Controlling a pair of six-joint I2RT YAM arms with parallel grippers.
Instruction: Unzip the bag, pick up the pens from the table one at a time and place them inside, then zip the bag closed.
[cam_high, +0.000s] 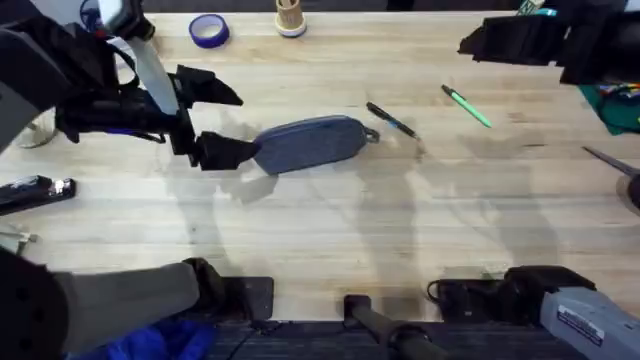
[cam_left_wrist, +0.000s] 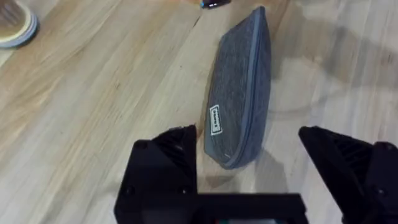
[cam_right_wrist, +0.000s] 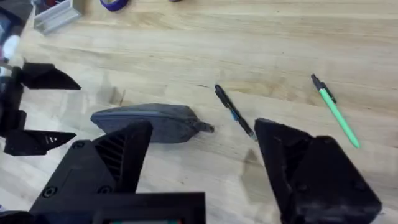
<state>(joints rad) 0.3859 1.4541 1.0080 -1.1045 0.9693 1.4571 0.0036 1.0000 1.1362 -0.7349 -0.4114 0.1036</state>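
The grey-blue bag (cam_high: 310, 143) lies on the table (cam_high: 320, 230) with its zipper shut and the pull tab (cam_high: 372, 135) at its right end. My left gripper (cam_high: 228, 118) is open at the bag's left end, one finger on each side of it without touching; in the left wrist view the bag (cam_left_wrist: 239, 93) runs away from the gripper (cam_left_wrist: 247, 132). The dark pen (cam_high: 390, 120) lies just right of the bag and the green pen (cam_high: 467, 106) farther right. My right gripper (cam_high: 478, 42) hovers open high at the back right, beyond the bag (cam_right_wrist: 146, 121), dark pen (cam_right_wrist: 235, 112) and green pen (cam_right_wrist: 336, 112).
A blue tape roll (cam_high: 208, 30) and a small wooden holder (cam_high: 290, 18) stand at the back edge. Tools (cam_high: 35, 190) lie at the left edge, and green cloth (cam_high: 620, 105) at the right edge. A round lid (cam_left_wrist: 12, 25) sits off to the side of the bag.
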